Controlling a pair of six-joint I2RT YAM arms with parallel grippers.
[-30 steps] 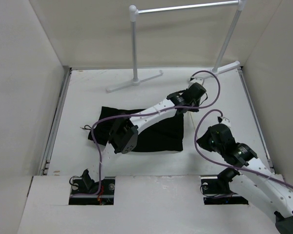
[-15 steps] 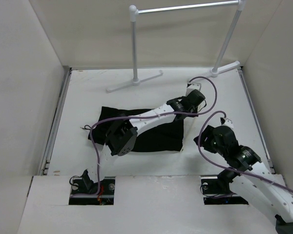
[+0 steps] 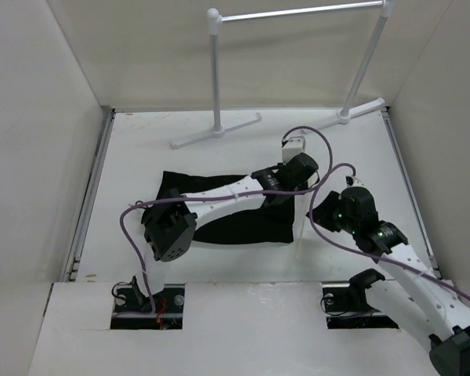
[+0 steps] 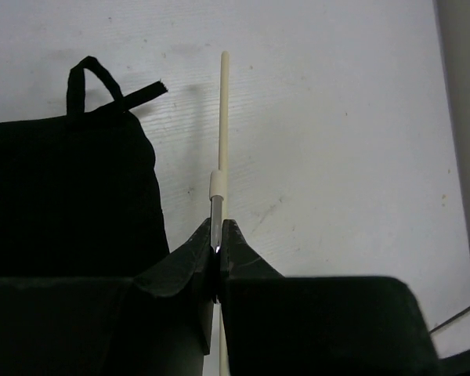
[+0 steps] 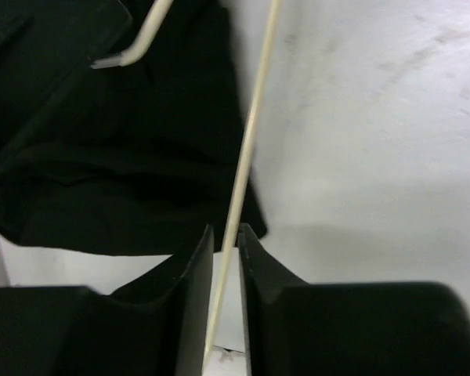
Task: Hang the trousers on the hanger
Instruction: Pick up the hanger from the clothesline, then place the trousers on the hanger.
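The black trousers (image 3: 243, 223) lie folded flat mid-table; they also show in the left wrist view (image 4: 63, 196) and the right wrist view (image 5: 102, 157). The thin cream hanger (image 3: 299, 225) stands on edge just right of them. My left gripper (image 3: 296, 175) reaches over the trousers and is shut on the hanger's metal neck (image 4: 217, 211), with the cream bar (image 4: 222, 117) running away from the jaws. My right gripper (image 3: 323, 213) is just opening, still empty, near a cream bar of the hanger (image 5: 251, 133), which passes slanted ahead of its fingers (image 5: 194, 266). A curved hanger end (image 5: 133, 47) lies over the trousers.
A white-and-silver rail stand (image 3: 216, 78) stands at the back, its feet (image 3: 215, 131) on the table. White walls close in on the left, right and back. The trousers' drawstring loop (image 4: 86, 78) lies on the table beside the hanger.
My left arm has drawn back and leftward, bringing the hanger closer to the trousers' right edge. My right gripper has moved left and forward toward the hanger's bar.
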